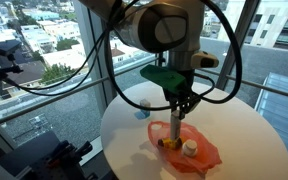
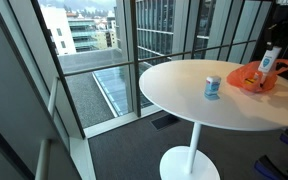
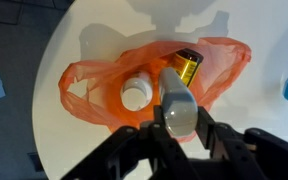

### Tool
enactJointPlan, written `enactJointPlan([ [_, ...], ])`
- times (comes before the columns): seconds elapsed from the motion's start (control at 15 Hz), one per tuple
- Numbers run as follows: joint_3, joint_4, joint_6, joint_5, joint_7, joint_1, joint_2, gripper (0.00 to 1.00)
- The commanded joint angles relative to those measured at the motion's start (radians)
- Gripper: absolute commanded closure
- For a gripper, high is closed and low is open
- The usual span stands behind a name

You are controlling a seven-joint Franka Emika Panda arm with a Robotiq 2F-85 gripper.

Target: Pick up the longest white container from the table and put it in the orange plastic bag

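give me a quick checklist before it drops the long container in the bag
1. Tool shut on container: ok.
2. Container above the bag: ok.
3. Bag mouth open under it: ok.
4. Drop spot free: not ok, a capped bottle and a yellow item lie right beside the container's tip.
5. Height of the tip above the bag: cannot tell.
6. Can apart from the bag: ok.
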Motion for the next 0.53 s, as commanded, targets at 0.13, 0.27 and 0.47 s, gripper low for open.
enactJointPlan([
  [0.13,0.006,0.047,0.022,0.013,0.016,-0.002,0.071,0.89],
  [0.27,0.010,0.066,0.025,0.013,0.017,0.001,0.098,0.89],
  [0.47,0.022,0.111,0.020,0.007,0.019,0.010,0.147,0.89],
])
